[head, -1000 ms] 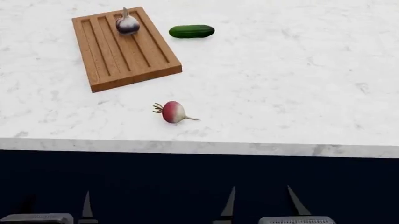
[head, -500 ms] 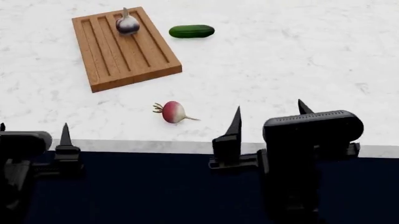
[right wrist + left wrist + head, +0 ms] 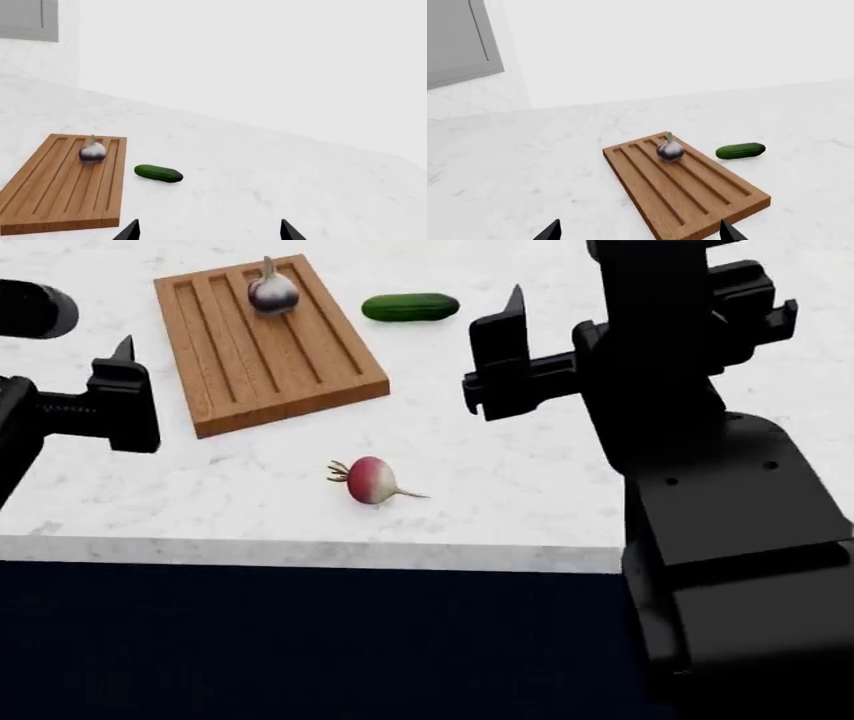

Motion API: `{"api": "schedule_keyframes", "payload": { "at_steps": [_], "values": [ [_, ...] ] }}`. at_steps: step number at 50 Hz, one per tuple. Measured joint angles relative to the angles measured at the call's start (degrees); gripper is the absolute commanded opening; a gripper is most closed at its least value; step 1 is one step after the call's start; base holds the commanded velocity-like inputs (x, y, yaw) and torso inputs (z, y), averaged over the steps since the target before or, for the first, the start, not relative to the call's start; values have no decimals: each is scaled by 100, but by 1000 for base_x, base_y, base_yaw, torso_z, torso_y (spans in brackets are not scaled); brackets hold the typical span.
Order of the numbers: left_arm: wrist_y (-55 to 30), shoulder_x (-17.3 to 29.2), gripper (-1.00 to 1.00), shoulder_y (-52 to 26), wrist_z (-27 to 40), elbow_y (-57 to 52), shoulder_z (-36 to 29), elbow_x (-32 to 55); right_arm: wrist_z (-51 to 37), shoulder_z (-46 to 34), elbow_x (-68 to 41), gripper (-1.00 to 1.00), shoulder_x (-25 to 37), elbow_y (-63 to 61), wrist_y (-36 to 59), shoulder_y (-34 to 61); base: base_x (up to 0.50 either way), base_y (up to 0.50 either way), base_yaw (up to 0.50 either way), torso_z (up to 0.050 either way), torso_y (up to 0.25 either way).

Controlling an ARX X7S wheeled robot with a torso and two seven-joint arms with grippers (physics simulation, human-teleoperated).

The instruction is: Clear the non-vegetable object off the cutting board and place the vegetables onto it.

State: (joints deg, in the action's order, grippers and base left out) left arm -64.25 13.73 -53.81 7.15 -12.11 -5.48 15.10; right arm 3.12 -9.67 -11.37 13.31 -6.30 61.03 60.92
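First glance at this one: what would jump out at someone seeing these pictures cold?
The bulky black right arm fills the head view's right side, its claw raised over the white marble counter. Next, the brown grooved cutting board at the far left, with a greyish garlic bulb at its far end. A dark green cucumber lies just off the board's right, and a pink-and-white radish sits alone near the counter's front edge.
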Motion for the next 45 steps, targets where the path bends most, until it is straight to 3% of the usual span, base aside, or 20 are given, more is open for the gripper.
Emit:
{"api": "schedule_keyframes", "payload": {
  "at_steps": [17,32,45],
  "values": [
    [214,40,100,-1479,-334,1674,-424,-95,477,-346,1,100,-146,2145,-681,1392,426,5,0,0,0],
    [260,68,100,-1746,-395,1947,-466,-53,628,-608,10,100,-243,2678,-910,1667,500,220,0,0,1],
    [269,66,100,-1832,-384,2023,-511,-43,676,-660,-57,100,-232,2738,-876,1724,500,6,0,0,1]
  ]
}}
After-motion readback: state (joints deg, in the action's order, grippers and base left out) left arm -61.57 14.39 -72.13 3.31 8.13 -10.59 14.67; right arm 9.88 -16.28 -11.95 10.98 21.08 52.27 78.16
